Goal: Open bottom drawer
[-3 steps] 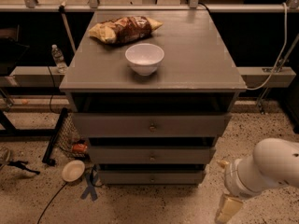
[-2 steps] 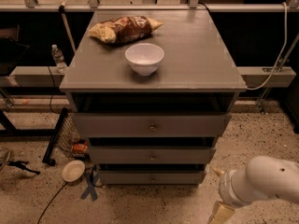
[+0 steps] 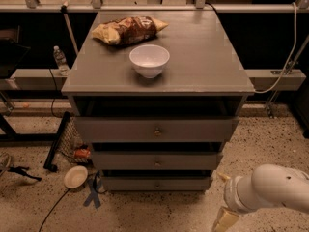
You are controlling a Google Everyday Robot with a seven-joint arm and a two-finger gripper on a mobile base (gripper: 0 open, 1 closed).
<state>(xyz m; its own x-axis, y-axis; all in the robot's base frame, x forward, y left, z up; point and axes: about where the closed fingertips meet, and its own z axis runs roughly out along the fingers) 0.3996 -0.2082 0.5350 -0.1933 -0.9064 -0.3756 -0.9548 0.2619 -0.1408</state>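
The floor (image 3: 270, 144) is speckled terrazzo under dim, warm light. Behind the grey counter (image 3: 207, 57), a pale horizontal rail (image 3: 34, 79) crosses dark recesses. A blue tape cross (image 3: 92, 196) lies on the floor. My pincer (image 3: 223, 199) hangs at lower right, jaws apart.

No text was readable, even on the bag (image 3: 129, 30). Gripper (image 3: 218, 202) sat low, right of the bottom drawer (image 3: 157, 183), fingers apart.

At five o'clock my gripper (image 3: 223, 202) runs off the bottom edge, its lower fingertip cut away. The bottom drawer (image 3: 130, 183) at six o'clock hides its inside, and its knob (image 3: 157, 184) is too small to read.
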